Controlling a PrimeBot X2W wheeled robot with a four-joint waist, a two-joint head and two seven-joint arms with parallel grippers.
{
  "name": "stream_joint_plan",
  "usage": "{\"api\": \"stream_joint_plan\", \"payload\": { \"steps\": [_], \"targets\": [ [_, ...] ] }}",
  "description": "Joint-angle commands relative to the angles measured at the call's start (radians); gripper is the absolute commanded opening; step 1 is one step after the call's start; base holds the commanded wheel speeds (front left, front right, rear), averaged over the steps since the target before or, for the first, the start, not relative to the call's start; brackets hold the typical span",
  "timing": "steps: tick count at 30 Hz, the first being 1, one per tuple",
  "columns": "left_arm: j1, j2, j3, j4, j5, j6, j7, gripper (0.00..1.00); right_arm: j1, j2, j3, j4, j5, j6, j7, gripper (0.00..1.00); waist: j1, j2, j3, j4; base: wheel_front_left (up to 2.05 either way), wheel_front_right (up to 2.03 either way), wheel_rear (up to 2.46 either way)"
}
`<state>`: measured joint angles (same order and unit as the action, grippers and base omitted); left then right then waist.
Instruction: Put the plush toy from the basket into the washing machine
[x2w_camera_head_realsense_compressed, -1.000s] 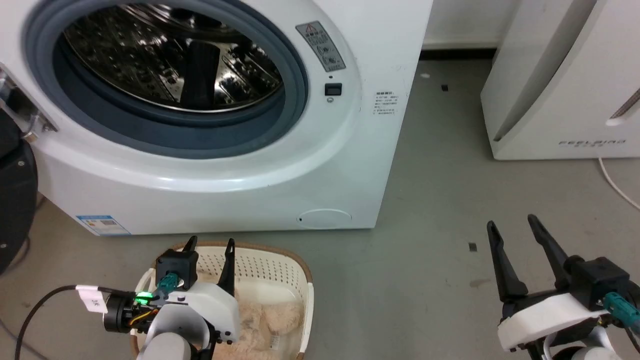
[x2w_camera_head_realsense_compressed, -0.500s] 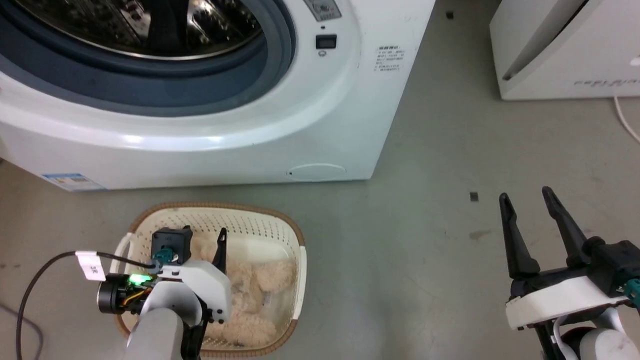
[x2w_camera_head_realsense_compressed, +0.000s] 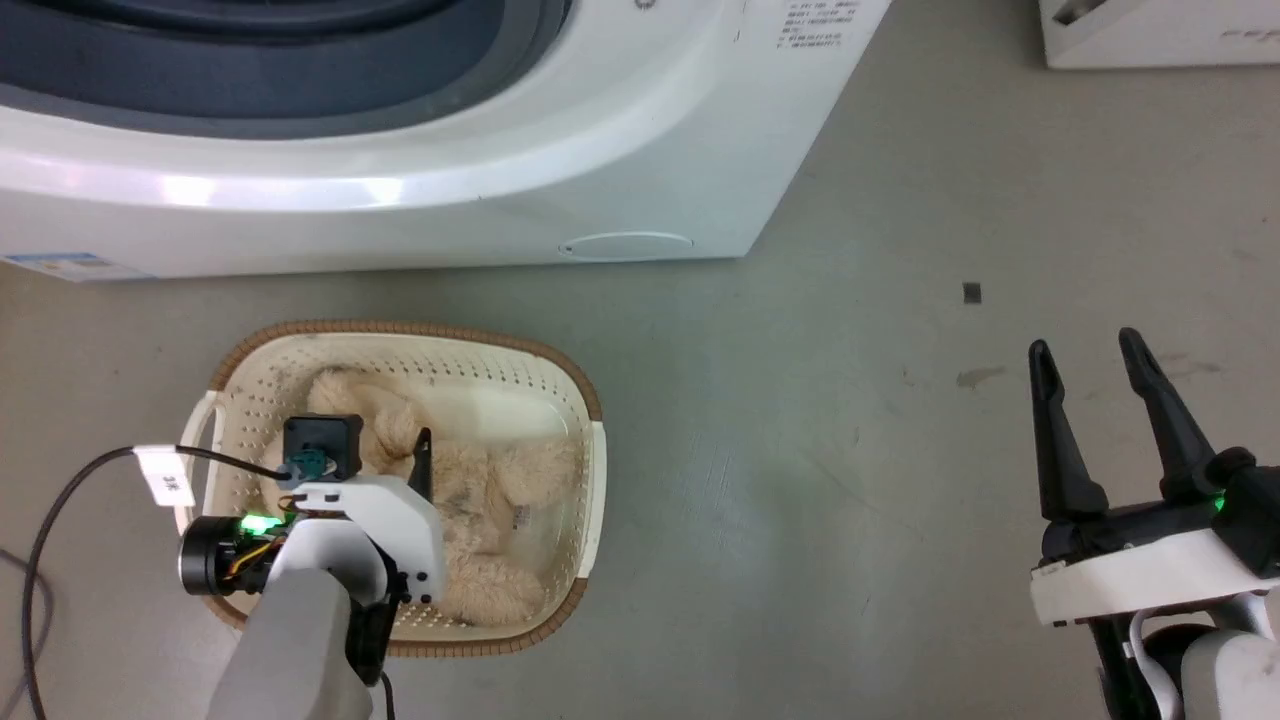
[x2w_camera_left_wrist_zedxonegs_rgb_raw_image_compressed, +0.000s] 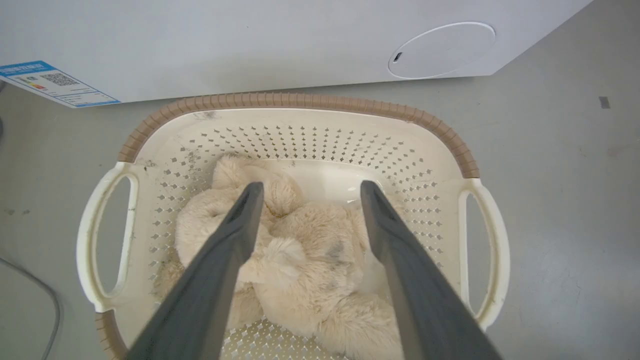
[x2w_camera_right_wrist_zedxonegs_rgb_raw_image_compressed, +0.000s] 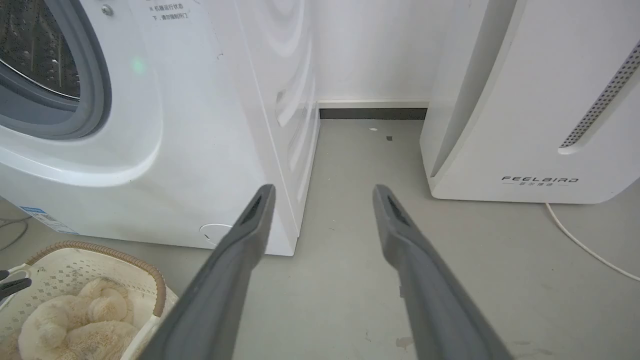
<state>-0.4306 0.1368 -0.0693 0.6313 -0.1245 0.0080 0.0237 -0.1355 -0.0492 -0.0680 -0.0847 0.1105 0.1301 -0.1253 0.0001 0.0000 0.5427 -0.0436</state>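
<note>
A grey concrete floor (x2w_camera_head_realsense_compressed: 850, 480) runs up to a white wall, and the washing machine (x2w_camera_head_realsense_compressed: 420, 190) stands at the far left of it. In the right wrist view its grey-gasketed porthole opens onto the steel drum. A blue sticker (x2w_camera_left_wrist_zedxonegs_rgb_raw_image_compressed: 50, 82) sits low on its front at the left, and a round cover plate (x2w_camera_left_wrist_zedxonegs_rgb_raw_image_compressed: 442, 49) low at the right.

Near the machine but apart from it, the basket (x2w_camera_head_realsense_compressed: 400, 329) rests on the floor, brown rim up, with white handles at its left and right ends. The plush toy (x2w_camera_head_realsense_compressed: 490, 480) lies curled inside the basket, its cream fur covering most of the bottom.

The left gripper (x2w_camera_left_wrist_zedxonegs_rgb_raw_image_compressed: 311, 184) hangs over the basket with its two fingers spread apart, pointing down at the toy. Whether the tips touch the fur cannot be told. The right gripper (x2w_camera_head_realsense_compressed: 1084, 340) is well to the right over bare floor, its fingers apart and holding nothing.

A white slanted appliance (x2w_camera_right_wrist_zedxonegs_rgb_raw_image_compressed: 525, 100) marked FEELBIRD stands at the far right, with a white cable (x2w_camera_right_wrist_zedxonegs_rgb_raw_image_compressed: 585, 245) trailing on the floor beside it.
</note>
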Motion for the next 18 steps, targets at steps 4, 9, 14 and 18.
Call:
{"api": "stream_joint_plan", "payload": {
  "steps": [4,9,14,18],
  "targets": [
    [-0.049,0.017,0.009,0.056,-0.033,0.022,0.003,1.00,-0.030,-0.001,-0.007,-0.019,0.014,0.000,-0.014,1.00,-0.0001,0.0000,0.054,-0.005,0.00,0.00,0.00],
    [-0.090,0.026,0.012,0.108,-0.060,0.020,0.029,1.00,-0.037,-0.001,-0.014,-0.033,0.015,0.000,-0.025,1.00,-0.0001,0.0000,0.108,-0.006,0.00,0.00,0.00],
    [-0.126,0.028,0.019,0.158,-0.089,0.031,0.041,1.00,-0.042,-0.001,-0.022,-0.047,0.018,0.000,-0.035,1.00,-0.0001,0.0000,0.156,-0.006,0.00,0.00,0.00],
    [-0.153,0.033,0.027,0.200,-0.115,0.041,0.050,1.00,-0.041,-0.001,-0.028,-0.058,0.021,0.000,-0.043,1.00,-0.0001,0.0000,0.195,-0.006,0.00,0.00,0.00]
  ]
}}
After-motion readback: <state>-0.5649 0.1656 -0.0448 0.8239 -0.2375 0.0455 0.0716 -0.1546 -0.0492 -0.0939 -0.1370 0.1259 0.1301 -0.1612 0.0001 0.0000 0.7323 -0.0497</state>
